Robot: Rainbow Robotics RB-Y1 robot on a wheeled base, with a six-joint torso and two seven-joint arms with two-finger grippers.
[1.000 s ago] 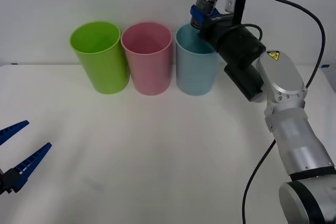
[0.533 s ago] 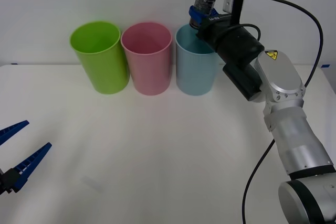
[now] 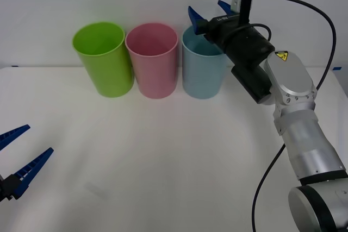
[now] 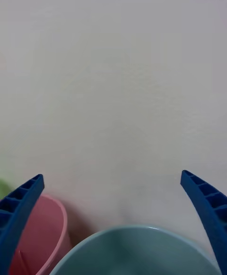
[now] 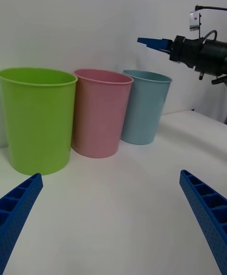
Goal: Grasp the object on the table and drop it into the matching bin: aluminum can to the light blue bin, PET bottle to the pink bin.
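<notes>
1. Three cups line the far edge of my white table: lime green cup, pink bin, light blue bin.
2. My right gripper hangs over the light blue bin's rim, jaws spread apart, nothing between them.
3. My left gripper idles at the near left corner, fingers apart.
4. I cannot see the can.

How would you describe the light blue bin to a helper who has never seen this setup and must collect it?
At the far edge of the white table, three tall cups stand in a row. The light blue bin is the end one, beside the pink bin and under the open right end effector. The others are pink and lime green.
</notes>
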